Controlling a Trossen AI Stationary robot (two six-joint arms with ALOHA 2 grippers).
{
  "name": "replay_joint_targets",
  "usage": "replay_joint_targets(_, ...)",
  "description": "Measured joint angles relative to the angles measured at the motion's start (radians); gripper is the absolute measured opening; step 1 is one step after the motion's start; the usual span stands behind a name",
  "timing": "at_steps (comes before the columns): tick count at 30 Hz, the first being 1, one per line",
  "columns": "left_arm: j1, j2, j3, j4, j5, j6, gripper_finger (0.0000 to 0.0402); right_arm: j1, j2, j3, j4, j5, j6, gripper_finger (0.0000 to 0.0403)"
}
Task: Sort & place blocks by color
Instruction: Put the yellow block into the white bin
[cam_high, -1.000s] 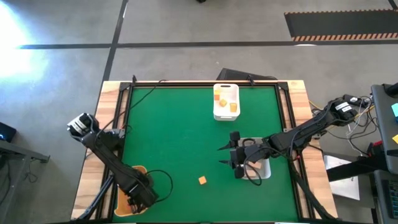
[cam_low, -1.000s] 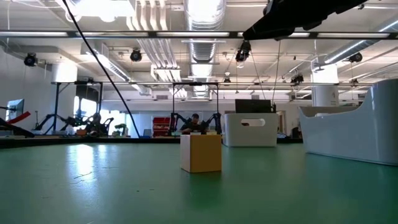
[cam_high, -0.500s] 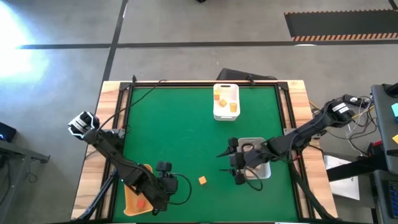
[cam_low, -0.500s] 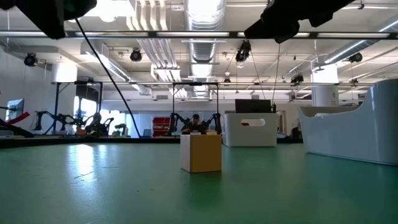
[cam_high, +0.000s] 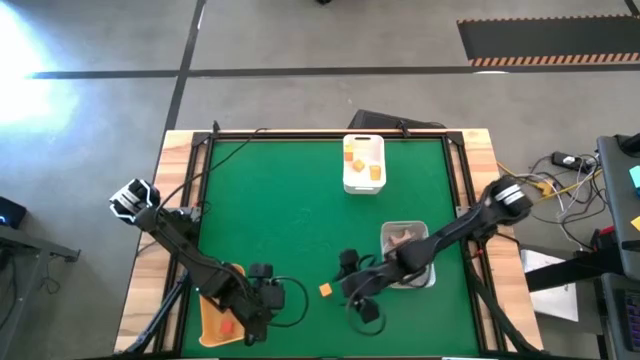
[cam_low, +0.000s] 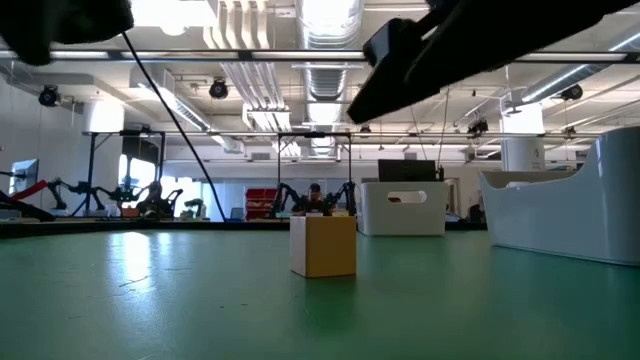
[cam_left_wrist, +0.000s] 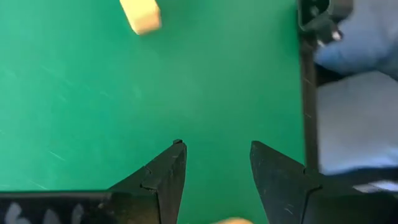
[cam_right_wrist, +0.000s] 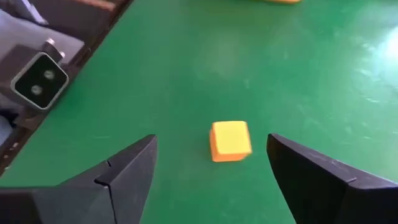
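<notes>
- High cam stares straight down on my whole table (cam_high: 300, 200).
- Low cam sits at felt level, facing the room.
- My wrist cams look down close.
- All four share the orange block (cam_high: 326, 290) (cam_low: 323, 245) (cam_left_wrist: 141, 15) (cam_right_wrist: 231, 140).

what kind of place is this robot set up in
Likely a large robotics lab or workshop: exposed ceiling ducts and strip lights overhead, more robot arm rigs along the far wall, and a green-topped work table standing on a bare concrete floor.

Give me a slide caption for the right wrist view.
Right hand open above the green table, its fingers either side of a lone orange-yellow block.
</notes>
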Motion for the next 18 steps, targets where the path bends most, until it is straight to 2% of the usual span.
replay_joint_targets(6, -0.008, 0.0, -0.042, 0.001, 0.177, -0.158, 0.0162, -0.014, 0.132, 0.125, -0.082, 0.008, 0.0, 0.0297)
replay_joint_targets(12, -0.032, 0.001, -0.106, 0.004, 0.374, -0.298, 0.0162, -0.057, 0.202, 0.162, -0.082, 0.009, 0.003, 0.0284)
replay_joint_targets(14, -0.039, 0.001, -0.12, 0.0, 0.412, -0.313, 0.0162, -0.068, 0.214, 0.162, -0.087, 0.008, 0.003, 0.0279)
replay_joint_targets(18, -0.044, 0.0, -0.128, -0.001, 0.425, -0.312, 0.0162, -0.081, 0.223, 0.16, -0.085, 0.001, 0.012, 0.0272)
